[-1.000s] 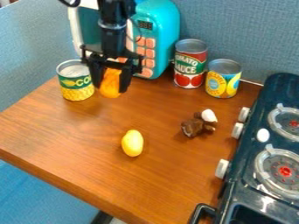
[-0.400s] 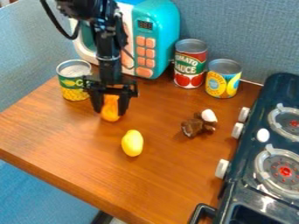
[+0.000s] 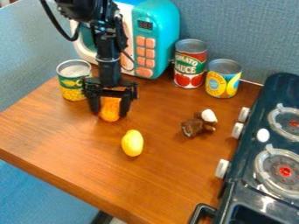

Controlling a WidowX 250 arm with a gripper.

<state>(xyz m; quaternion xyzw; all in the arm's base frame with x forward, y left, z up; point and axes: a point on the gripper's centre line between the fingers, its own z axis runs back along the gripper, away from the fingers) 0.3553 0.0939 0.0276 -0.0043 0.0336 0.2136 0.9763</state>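
Orange object (image 3: 109, 108) low within end effector (image 3: 110, 115), clamped on its sides; yellow object (image 3: 132, 143) near.

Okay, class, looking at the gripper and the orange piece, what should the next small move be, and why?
I would ease the gripper straight down a touch. It is around the orange piece, low at the table, and whether that piece rests on the wood is hard to tell. A sideways shift could nudge the yellow, egg-shaped piece close by.
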